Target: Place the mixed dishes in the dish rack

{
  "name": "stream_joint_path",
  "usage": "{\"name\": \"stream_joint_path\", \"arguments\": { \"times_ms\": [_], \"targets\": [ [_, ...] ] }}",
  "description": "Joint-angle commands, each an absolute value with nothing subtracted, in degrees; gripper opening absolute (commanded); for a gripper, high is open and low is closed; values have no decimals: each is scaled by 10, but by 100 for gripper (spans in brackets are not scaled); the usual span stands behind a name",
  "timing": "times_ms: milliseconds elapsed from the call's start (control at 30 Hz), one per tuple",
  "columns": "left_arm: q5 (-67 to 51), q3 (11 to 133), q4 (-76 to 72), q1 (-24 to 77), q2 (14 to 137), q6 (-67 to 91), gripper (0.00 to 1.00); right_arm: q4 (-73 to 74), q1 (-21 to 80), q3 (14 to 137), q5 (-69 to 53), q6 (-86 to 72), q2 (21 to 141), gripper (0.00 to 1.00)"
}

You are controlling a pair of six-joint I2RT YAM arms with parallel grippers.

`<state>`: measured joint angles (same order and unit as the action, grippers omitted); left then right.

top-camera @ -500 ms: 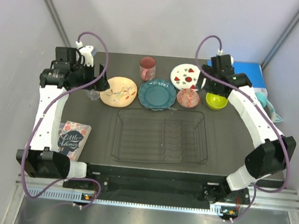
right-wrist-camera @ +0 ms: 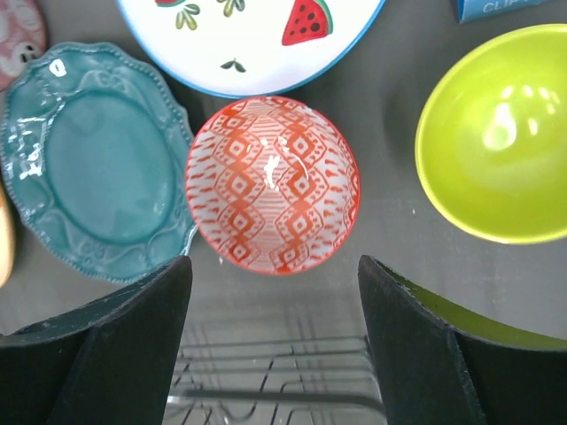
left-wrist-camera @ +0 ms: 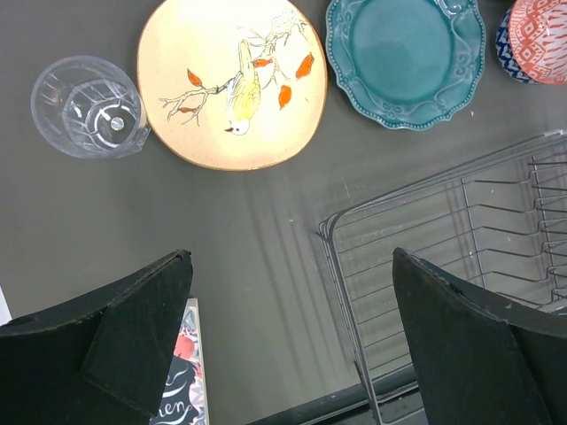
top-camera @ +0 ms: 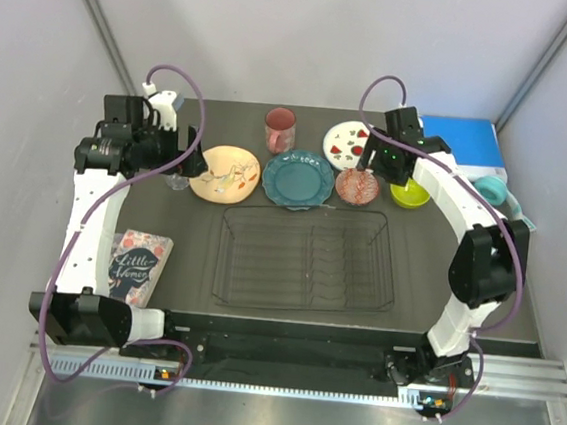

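right pincer [right-wrist-camera: 275, 262]: open above pink patterned bowl [right-wrist-camera: 272, 183];
left pincer [left-wrist-camera: 292, 257]: open, empty;
handling: probably rigid, slick, chippable; pinch rim

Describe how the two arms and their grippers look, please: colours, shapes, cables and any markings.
The left arm and the right arm both have white tubular links joined by bulky black housings. A purple cable loops along each arm. A small green light glows near the right wrist. The left gripper and the right gripper each have two broad, matte black, wedge-shaped fingers.
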<state>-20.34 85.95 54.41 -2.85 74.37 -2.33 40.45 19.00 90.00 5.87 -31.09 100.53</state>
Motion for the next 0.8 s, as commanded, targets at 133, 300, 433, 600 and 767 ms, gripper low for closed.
{"name": "stream_joint_path", "arguments": {
  "times_ms": [133, 300, 433, 600, 767],
  "targets": [
    [-203, 846, 518, -28, 724, -30, 99, 357, 190, 898, 58, -350, 1055, 75],
    [-207, 842, 515, -28, 722, -26, 99, 344, 190, 871, 71, -373, 1061, 75],
    [-205, 840, 515, -28, 720, -26, 99, 335, 191, 857, 76, -386, 1068, 75],
    [-199, 844, 519, -28, 715, -33, 99, 334, 190, 846, 92, -396, 1083, 74],
    [-195, 847, 520, -28, 715, -31, 99, 318, 190, 837, 98, -391, 1092, 74]
  ]
}}
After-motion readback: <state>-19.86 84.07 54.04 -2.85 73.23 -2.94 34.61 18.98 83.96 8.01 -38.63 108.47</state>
